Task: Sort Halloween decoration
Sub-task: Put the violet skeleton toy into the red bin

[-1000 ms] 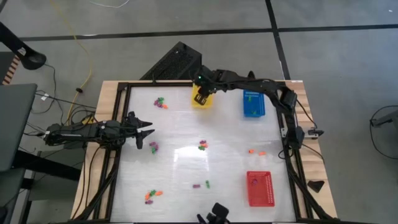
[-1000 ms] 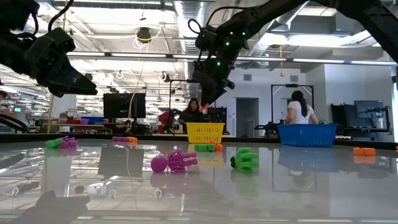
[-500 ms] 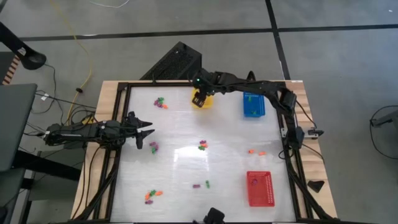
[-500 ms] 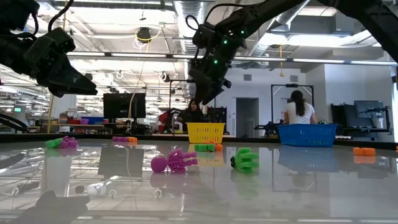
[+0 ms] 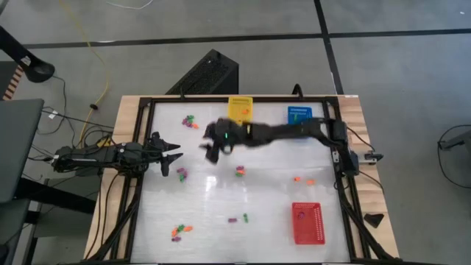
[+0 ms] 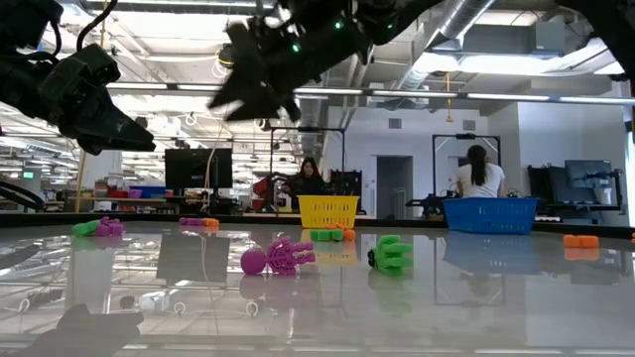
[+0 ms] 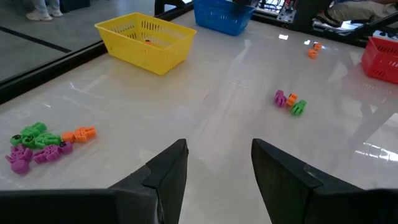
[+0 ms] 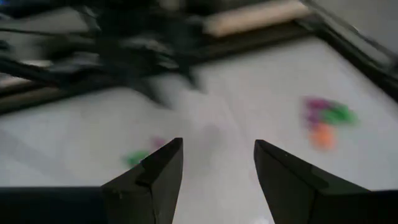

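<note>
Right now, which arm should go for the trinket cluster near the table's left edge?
Left. The left gripper hovers open just beside that cluster, while the right gripper, also open, is stretched across mid-table, farther from it.

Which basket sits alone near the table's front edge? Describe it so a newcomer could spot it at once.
From above, start at the pale rectangular table and go to its right side, toward the near edge. There lies the red perforated rectangular basket, alone; the yellow perforated basket and blue perforated basket both sit along the far edge.
</note>
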Robot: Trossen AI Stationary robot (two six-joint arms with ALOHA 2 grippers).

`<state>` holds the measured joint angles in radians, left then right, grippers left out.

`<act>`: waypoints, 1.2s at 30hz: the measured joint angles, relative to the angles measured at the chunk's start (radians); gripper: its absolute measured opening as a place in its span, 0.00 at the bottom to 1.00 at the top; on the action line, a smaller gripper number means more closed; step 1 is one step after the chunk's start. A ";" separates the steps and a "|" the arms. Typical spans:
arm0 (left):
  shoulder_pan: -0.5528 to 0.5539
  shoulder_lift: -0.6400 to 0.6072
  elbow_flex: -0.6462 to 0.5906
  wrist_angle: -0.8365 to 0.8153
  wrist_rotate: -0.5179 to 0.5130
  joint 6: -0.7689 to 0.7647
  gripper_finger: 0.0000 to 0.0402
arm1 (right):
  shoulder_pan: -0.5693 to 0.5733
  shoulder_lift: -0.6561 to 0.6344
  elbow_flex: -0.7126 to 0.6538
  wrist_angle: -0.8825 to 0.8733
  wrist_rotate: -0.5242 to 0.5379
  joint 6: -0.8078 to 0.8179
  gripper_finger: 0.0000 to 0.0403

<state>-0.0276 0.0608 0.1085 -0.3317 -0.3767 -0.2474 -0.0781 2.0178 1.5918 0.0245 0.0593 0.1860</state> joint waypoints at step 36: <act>0.000 -0.001 0.000 0.000 -0.001 0.000 0.42 | 0.202 0.558 0.323 0.395 0.204 -0.188 0.56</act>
<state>-0.0273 0.0597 0.1085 -0.3313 -0.3775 -0.2474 0.1237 2.5757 1.9150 0.4199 0.2633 -0.0021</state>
